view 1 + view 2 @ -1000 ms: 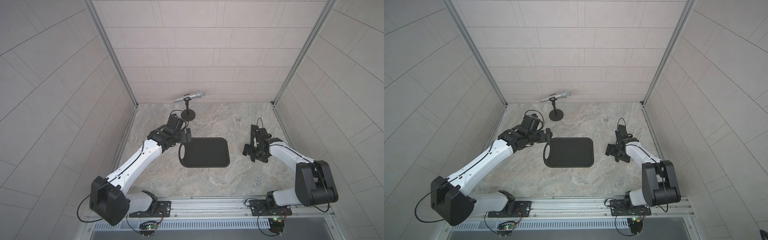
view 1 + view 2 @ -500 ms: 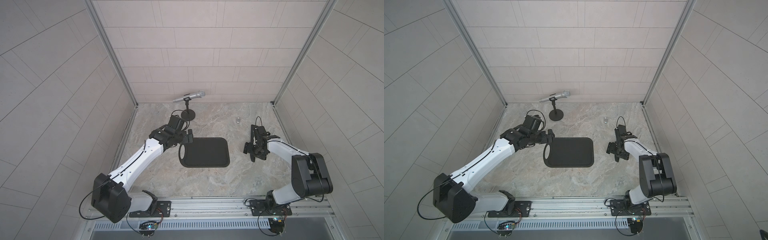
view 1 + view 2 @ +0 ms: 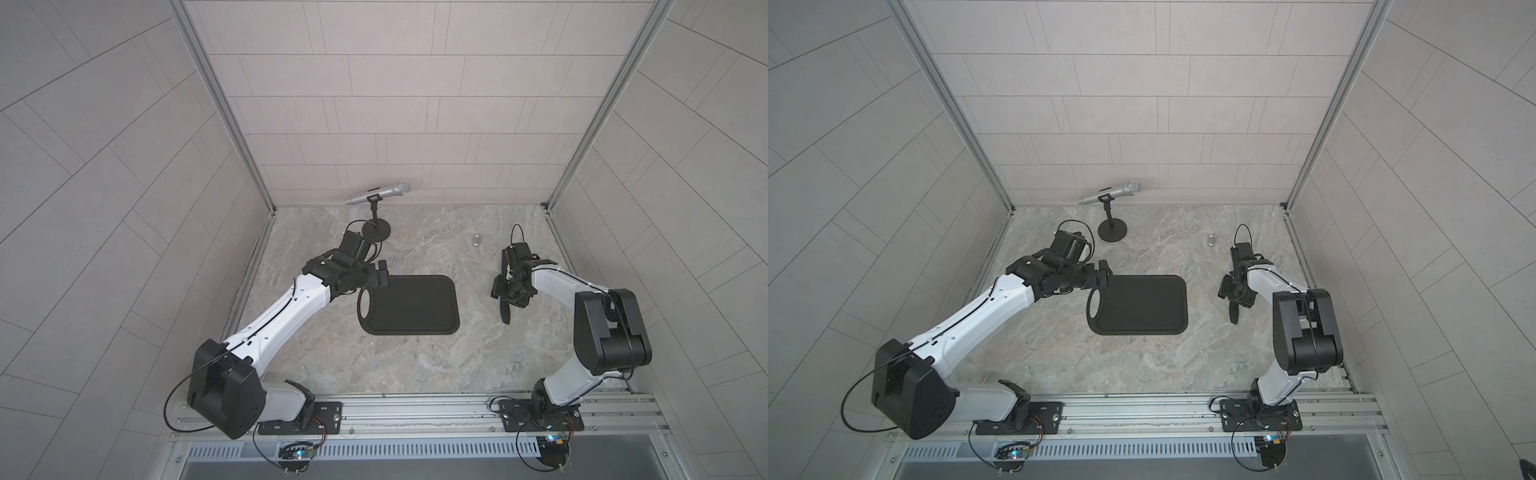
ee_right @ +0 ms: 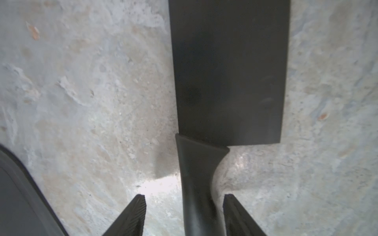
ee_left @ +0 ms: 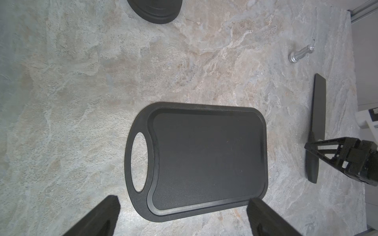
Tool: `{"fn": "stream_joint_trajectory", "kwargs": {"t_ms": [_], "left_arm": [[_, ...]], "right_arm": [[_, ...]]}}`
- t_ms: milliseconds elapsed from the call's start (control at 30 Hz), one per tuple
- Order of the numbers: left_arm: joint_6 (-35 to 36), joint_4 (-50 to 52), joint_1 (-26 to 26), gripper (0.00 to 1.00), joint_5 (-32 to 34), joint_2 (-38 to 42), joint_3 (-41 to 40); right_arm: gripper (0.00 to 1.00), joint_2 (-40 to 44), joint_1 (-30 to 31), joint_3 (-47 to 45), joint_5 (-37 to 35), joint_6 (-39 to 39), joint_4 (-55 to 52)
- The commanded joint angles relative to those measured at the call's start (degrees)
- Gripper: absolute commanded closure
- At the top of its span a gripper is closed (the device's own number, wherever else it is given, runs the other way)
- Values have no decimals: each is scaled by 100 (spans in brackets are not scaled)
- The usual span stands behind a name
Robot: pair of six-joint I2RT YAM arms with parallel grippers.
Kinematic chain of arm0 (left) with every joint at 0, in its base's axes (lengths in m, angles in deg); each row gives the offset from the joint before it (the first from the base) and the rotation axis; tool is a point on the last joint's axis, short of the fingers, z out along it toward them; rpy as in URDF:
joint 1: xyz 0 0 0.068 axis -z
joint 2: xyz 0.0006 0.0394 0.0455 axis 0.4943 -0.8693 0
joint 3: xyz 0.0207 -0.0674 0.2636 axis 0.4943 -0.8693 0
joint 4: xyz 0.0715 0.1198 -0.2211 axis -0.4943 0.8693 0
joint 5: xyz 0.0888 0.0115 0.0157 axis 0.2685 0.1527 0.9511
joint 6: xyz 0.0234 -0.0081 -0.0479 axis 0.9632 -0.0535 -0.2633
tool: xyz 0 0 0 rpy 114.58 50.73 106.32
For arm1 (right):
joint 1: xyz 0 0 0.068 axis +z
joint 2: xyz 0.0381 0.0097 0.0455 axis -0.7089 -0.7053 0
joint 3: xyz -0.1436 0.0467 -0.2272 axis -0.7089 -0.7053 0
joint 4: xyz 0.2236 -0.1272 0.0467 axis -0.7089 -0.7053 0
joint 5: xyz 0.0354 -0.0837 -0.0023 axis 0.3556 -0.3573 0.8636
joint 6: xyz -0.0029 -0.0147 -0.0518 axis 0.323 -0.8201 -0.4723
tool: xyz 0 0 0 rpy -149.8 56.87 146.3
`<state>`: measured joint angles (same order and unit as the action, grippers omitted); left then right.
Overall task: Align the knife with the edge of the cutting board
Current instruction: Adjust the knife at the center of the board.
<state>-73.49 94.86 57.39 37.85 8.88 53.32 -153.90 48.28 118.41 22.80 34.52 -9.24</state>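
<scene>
- The right tool (image 4: pixel 184 197) sits low over the worktop (image 3: pixel 415 365), jaws partway open astride the handle of the knife (image 4: pixel 229 71). I see a gap on one side, so nothing is gripped yet. I judge the handle is chosen because the blade lies flat, with no edge to pinch.
- The knife lies at 3 o'clock from the cutting board (image 3: pixel 409 305), well apart from it, handle toward 6. It runs roughly parallel to the board's short edge, so I judge it needs shifting across more than turning.
- The left tool (image 5: pixel 184 200), wide open and empty, hovers over the board's 10 o'clock corner near the oval hole, probably to steady the board.
- In both top views the right tool covers the knife's middle, black on black. The right wrist view cuts off the blade tip and the handle's butt.
- At the board's 1 o'clock stands a small silver object (image 5: pixel 294 57) that I cannot name. At 11 is the microphone stand (image 3: pixel 376 230).
</scene>
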Motion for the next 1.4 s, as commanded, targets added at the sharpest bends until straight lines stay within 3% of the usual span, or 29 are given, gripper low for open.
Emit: {"fn": "stream_joint_trajectory", "kwargs": {"t_ms": [0, 233, 533, 1033, 1367], "left_arm": [[-27, 47, 25, 0, -115, -41, 93], [-35, 29, 23, 0, -176, -71, 101], [-35, 18, 21, 0, -285, -79, 110], [-112, -5, 25, 0, -654, 182, 135], [-136, -54, 20, 0, -700, 353, 102]], "right_arm": [[47, -221, -52, 169, -71, -44, -37], [52, -522, -126, 310, -97, -85, -32], [68, -779, -267, 468, -40, -151, -57], [72, -1017, -256, 538, 145, -230, -204], [87, -1011, -234, 438, 310, -227, -172]]}}
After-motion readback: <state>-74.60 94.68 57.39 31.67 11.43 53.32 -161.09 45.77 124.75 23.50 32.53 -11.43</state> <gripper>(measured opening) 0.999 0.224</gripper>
